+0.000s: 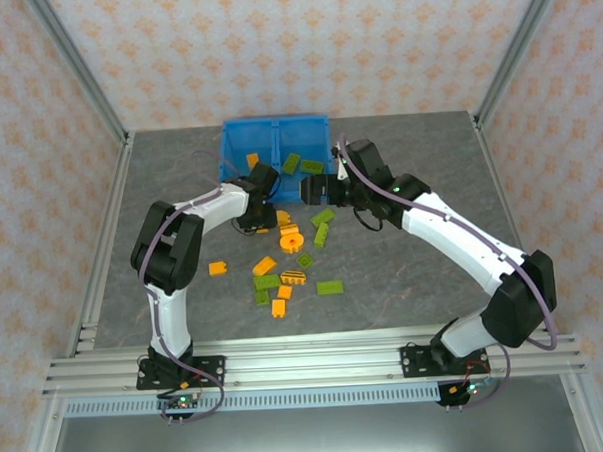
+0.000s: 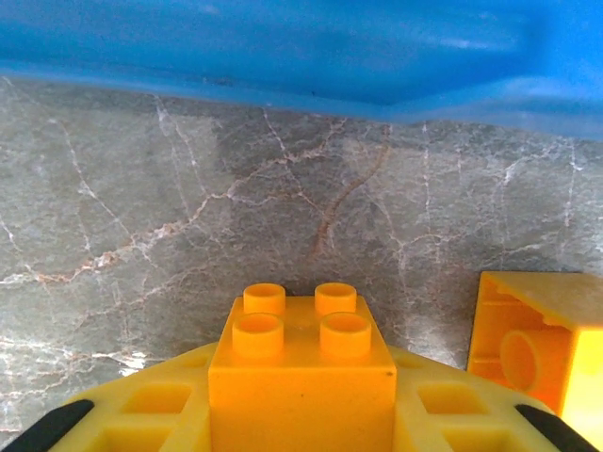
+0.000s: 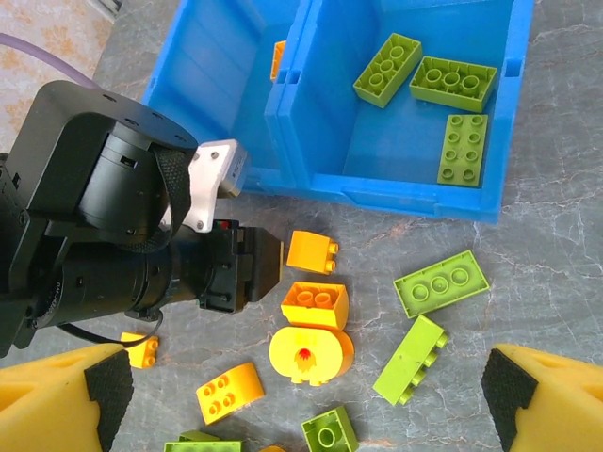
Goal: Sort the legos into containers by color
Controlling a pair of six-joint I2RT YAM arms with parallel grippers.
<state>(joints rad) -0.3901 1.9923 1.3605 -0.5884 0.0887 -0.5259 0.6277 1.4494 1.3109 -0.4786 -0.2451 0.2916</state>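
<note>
At the near wall of the containers [image 1: 246, 138], left fingers [image 2: 155, 414] are sitting narrow against both sides of an orange 2x2 brick [image 2: 301, 372]. I'm reading that as a grip, though whether it's off the table [image 1: 414, 281] I cannot tell. So the step in hand is looking like the pick of an orange piece. Next it's needing a lift clear of the blue wall, then a release into the left bin, where one orange brick [image 3: 278, 58] is lying already. A second orange piece [image 2: 537, 348] is lying on its side just beside the held one, so it's worth not dragging it along.

Right fingers [image 3: 57, 400] are standing wide, holding nothing, hanging over loose green bricks [image 3: 440, 282] near the right bin, which is holding three green ones [image 3: 452, 83]. Both wrists are working close together, so I'm expecting them to need turns.

About a dozen legos [image 1: 284, 272] are lying scattered, colours mixed. The table is looking like grey veined stone, matte. Walls are carrying pale wallpaper [image 1: 274, 47] with an orange floral pattern; aluminium posts [image 1: 85, 75] are framing the cell
</note>
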